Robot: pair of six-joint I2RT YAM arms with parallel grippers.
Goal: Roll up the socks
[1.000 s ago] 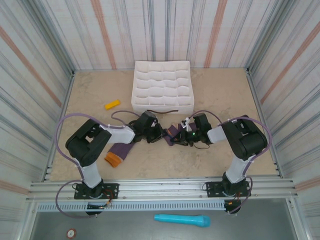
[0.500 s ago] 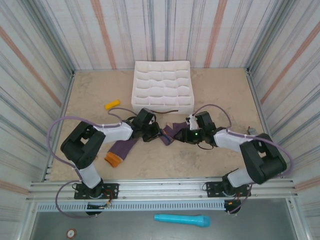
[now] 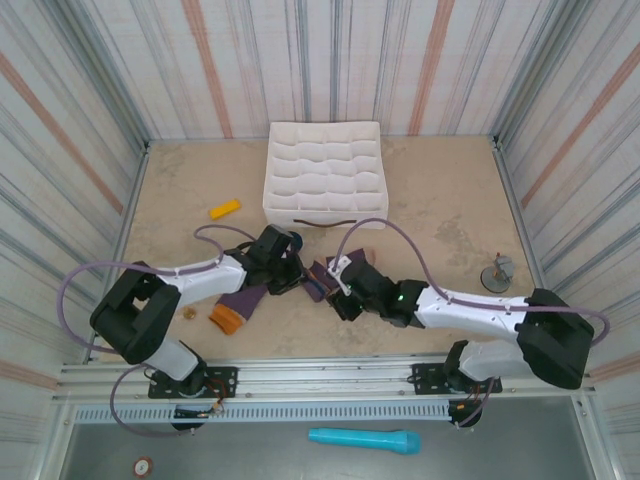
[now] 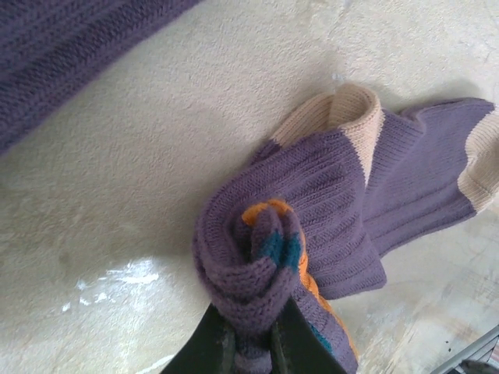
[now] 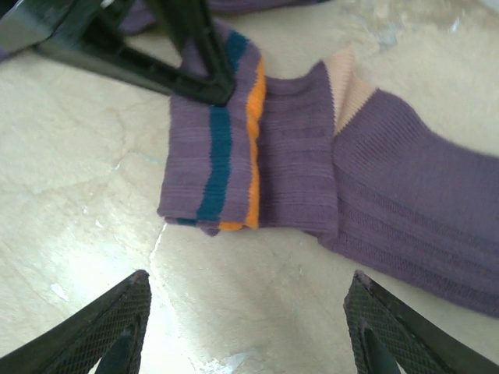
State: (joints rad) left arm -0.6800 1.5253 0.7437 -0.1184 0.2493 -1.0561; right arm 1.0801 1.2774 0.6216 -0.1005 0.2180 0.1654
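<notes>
1. Near the middle of the table (image 3: 420, 200), just in front of the white tray (image 3: 325, 175), lies one sock (image 4: 312, 195), its cuff end rolled up.
2. Left gripper (image 4: 248, 343) is clamped on that roll.
3. Right gripper (image 5: 245, 292) stands open, apart from the sock.
4. Second sock (image 3: 238, 303) lies flat by the left arm, seemingly partly beneath it.

text: none legible | labels, brands, numbers: none (all three views checked)

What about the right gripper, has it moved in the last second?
Yes. The right gripper has shifted left and down in the top view, farther from the white tray, and it has opened.
</notes>
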